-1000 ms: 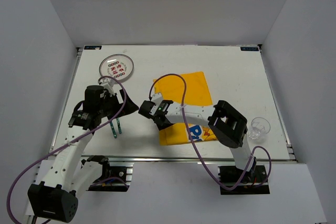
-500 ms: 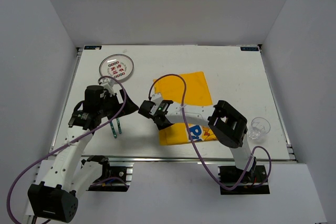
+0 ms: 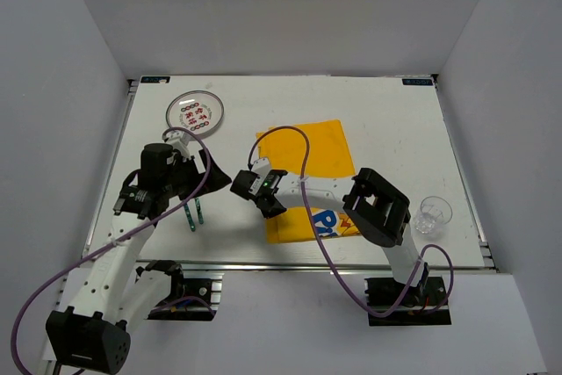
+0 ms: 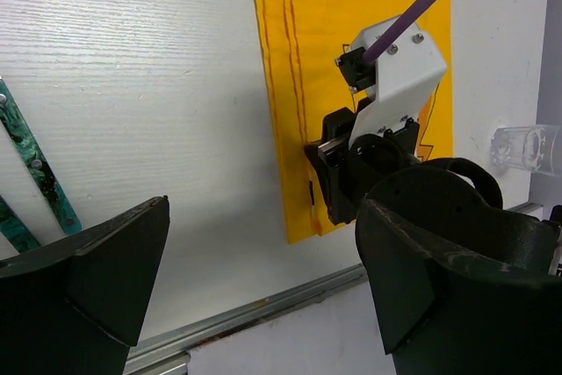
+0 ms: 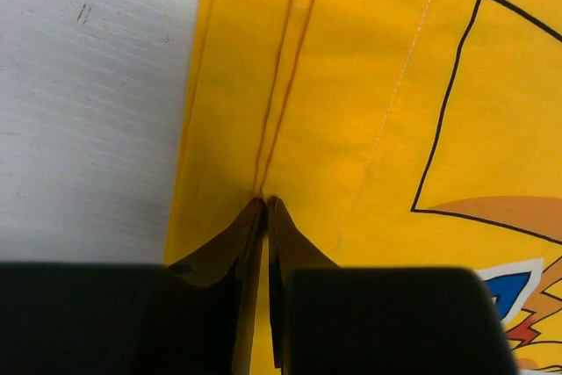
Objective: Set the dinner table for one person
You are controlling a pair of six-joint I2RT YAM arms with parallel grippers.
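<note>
On the white dinner table [image 3: 386, 111] lies a yellow Pikachu-print cloth [image 3: 307, 151]. My right gripper [image 3: 270, 206] sits low at the cloth's left edge, close to its near corner. In the right wrist view this right gripper [image 5: 265, 199] is shut, its tips pinching the yellow cloth [image 5: 369, 85] at the stitched hem. My left gripper [image 3: 211, 171] hovers to the left of the cloth. The left wrist view shows the left gripper [image 4: 263, 217] wide open with nothing between its fingers, over bare table and facing the cloth [image 4: 351, 6].
A round patterned plate [image 3: 195, 112] rests at the back left. Teal-handled cutlery [image 3: 195, 212] lies near the front left, under the left arm. A clear glass [image 3: 433, 214] stands at the front right, near the table's metal rail [image 3: 351, 263].
The right gripper's jaws have closed from half open onto the cloth's left hem and shifted slightly left. The left arm has not moved.
</note>
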